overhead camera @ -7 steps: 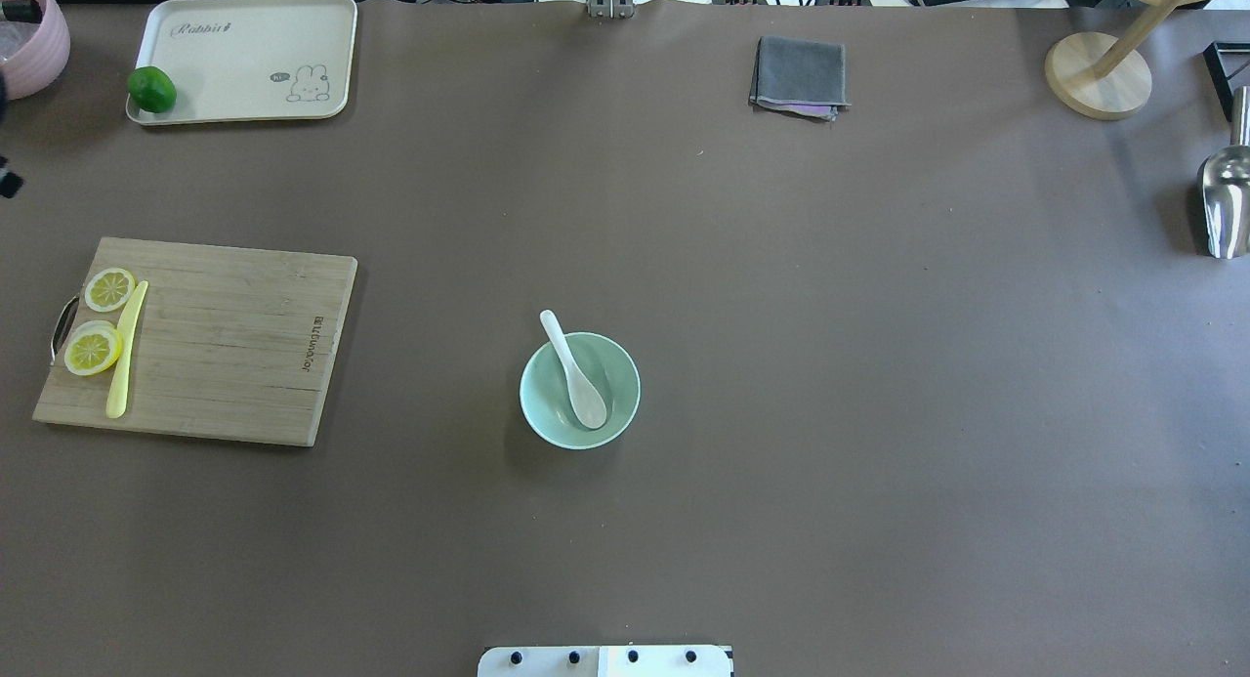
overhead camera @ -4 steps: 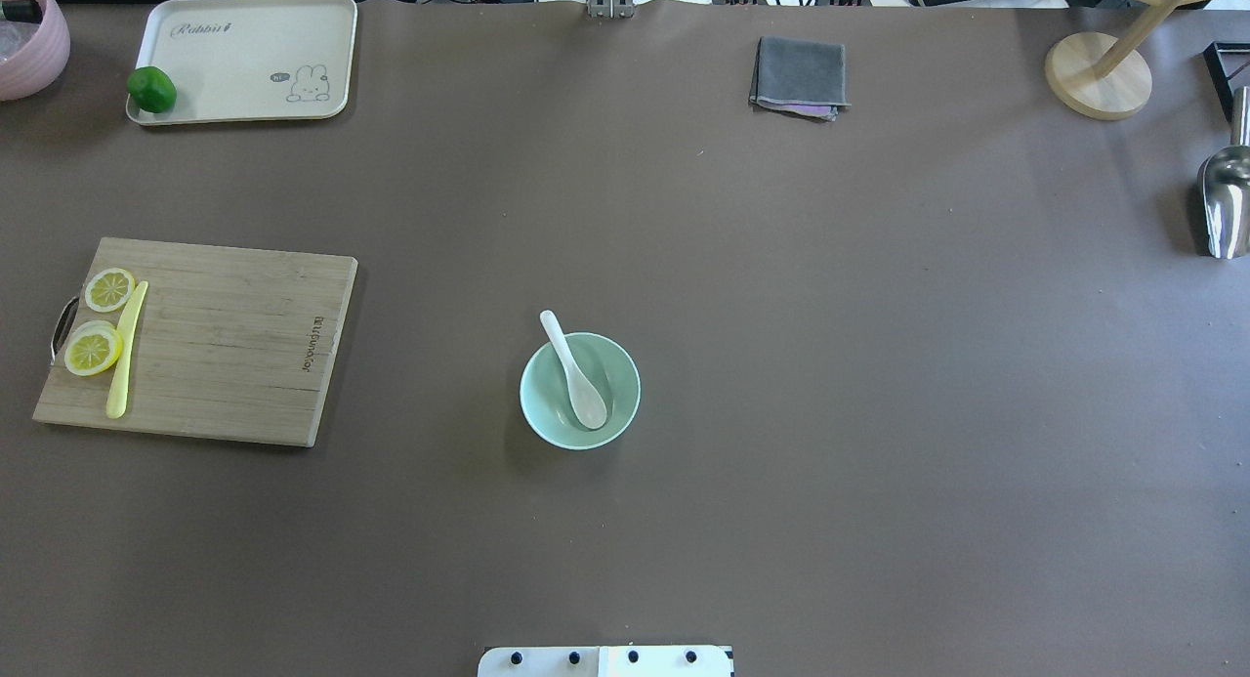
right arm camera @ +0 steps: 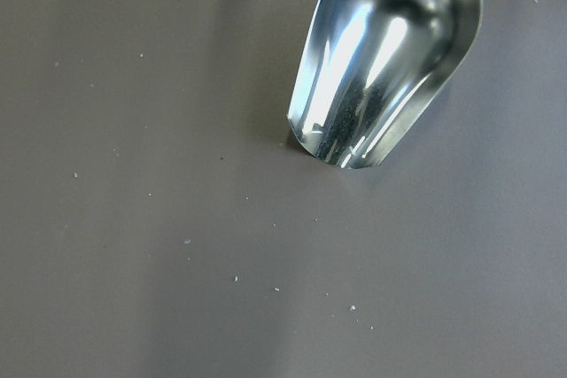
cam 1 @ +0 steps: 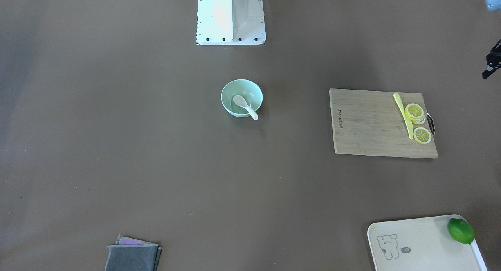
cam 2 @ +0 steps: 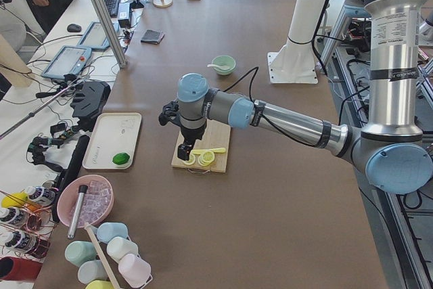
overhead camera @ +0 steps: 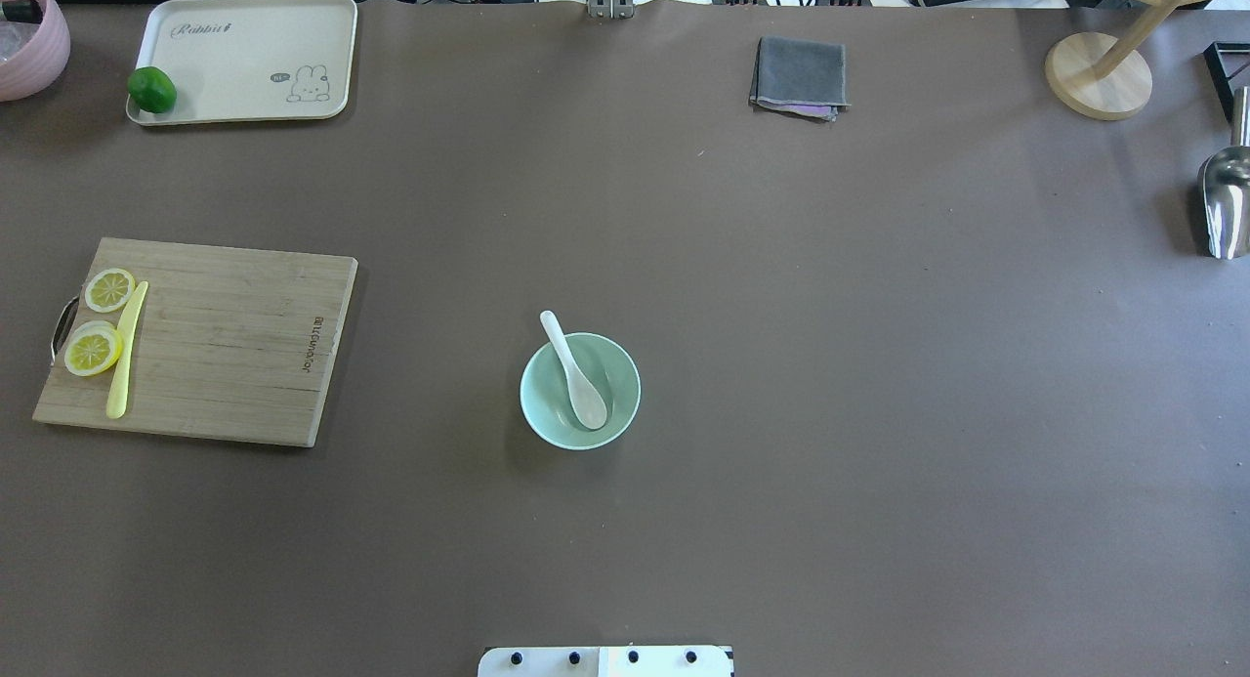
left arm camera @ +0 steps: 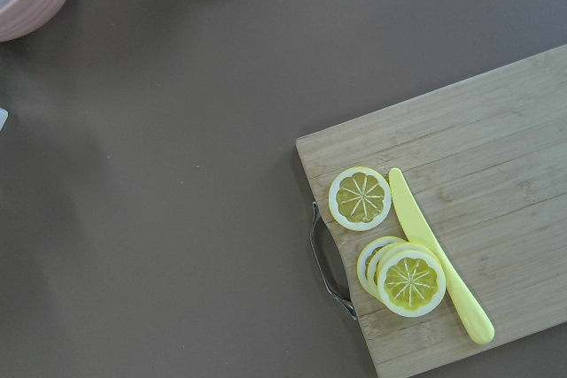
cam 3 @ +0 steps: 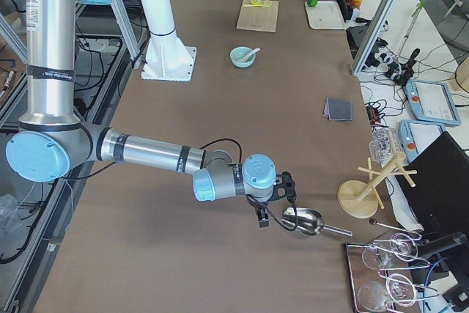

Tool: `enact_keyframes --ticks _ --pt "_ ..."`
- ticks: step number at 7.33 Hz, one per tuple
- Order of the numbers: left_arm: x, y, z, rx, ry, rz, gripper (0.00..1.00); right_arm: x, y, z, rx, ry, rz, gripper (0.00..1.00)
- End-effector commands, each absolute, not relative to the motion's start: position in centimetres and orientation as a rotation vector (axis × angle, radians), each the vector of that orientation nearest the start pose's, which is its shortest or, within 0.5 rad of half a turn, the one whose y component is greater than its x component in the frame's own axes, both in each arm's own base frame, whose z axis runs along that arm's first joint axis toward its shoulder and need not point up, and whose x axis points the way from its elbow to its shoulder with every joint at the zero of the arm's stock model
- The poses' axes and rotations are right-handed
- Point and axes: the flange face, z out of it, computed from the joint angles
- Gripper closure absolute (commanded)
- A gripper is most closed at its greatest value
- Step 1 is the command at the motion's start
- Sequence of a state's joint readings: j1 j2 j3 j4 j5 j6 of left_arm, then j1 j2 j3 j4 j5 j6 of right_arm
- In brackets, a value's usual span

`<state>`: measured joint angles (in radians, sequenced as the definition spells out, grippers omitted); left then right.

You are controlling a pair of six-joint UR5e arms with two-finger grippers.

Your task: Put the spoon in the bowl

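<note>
A: where was the spoon (overhead camera: 569,369)?
B: on the brown table (overhead camera: 830,364), well apart from the bamboo cutting board (overhead camera: 225,345), sat the mint bowl (overhead camera: 623,379). spoon lay inside, scoop down, handle over the rim.
A: anything held?
B: left gripper (cam 2: 183,156) hung over the lemon slices (cam 2: 203,159), right gripper (cam 3: 261,218) by the steel scoop (cam 3: 302,221). both were open.

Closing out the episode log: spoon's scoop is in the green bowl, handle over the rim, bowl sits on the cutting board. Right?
Not quite. The bowl stands on the bare table, well apart from the cutting board, as the overhead view shows. The rest holds: the spoon has its scoop in the bowl, handle over the rim.
</note>
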<state>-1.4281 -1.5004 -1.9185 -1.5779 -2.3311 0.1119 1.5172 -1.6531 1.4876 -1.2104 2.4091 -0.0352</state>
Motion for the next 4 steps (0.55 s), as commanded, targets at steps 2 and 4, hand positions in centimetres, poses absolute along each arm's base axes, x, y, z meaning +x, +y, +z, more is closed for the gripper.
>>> enact_keyframes --ticks 2,4 --pt "0.17 -46.77 52.16 0.255 0.761 0.345 0.02 3.48 -46.83 69.29 0.185 -0.838 -0.168 0.0" --pt "-0.05 -46.75 52.2 0.253 0.76 0.34 0.02 3.47 -47.01 69.07 0.189 -0.838 -0.17 0.0"
